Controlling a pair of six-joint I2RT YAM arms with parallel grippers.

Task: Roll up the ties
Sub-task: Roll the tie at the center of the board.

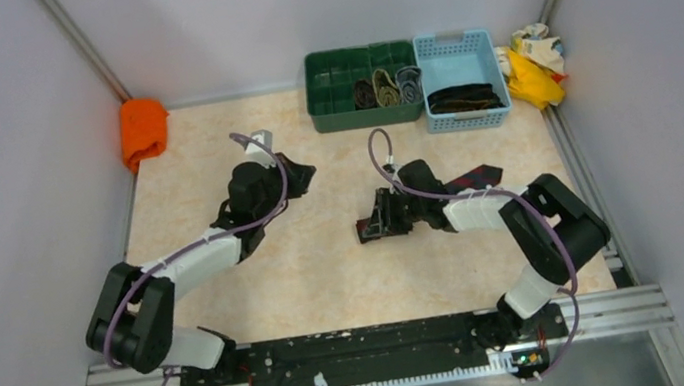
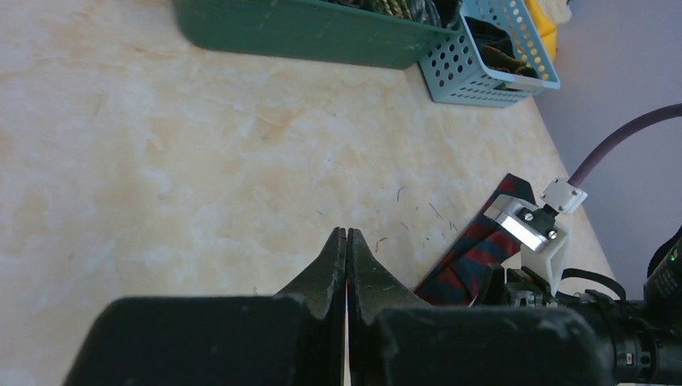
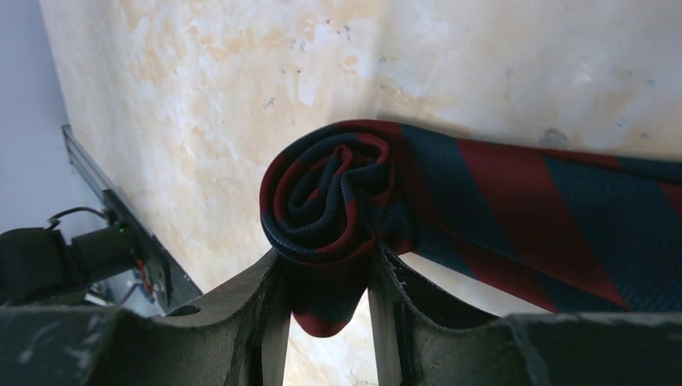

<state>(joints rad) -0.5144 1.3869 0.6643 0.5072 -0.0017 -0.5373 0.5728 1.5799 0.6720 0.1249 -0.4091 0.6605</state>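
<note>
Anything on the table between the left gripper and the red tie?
Nothing: left wrist view shows bare table between the left gripper and the red tie.

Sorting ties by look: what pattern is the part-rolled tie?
The tie has broad dark red and navy stripes, clearest in the right wrist view.

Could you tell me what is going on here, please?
The right end effector grips the rolled-up end of a red-and-navy tie on the table. The rest of that tie lies flat, not yet rolled. The left end effector is shut, holds nothing and is clear of the tie. Three rolled ties sit in the green tray.
</note>
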